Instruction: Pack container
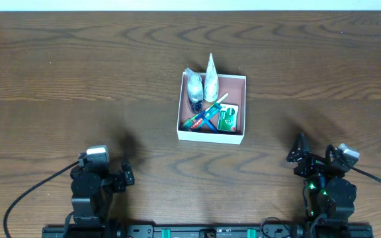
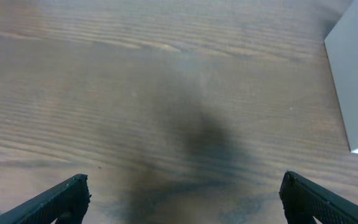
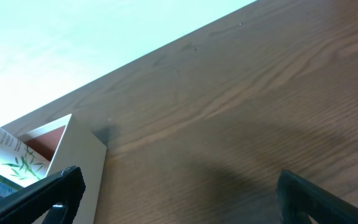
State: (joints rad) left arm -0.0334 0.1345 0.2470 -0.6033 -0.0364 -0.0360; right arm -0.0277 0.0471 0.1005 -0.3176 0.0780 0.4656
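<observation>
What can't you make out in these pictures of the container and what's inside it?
Overhead: print on the green packet is too small to read.
Left wrist: container cut off by the right edge; its wall hides the contents.
Right wrist: the white tube is cut off at the left edge.

Bright, even light from above. Soft dark shadows lie on the worktop [image 2: 185,143] under both wrist cameras, and the container [image 3: 91,155] casts a small one. The left wrist view and the overhead are sharp.
</observation>
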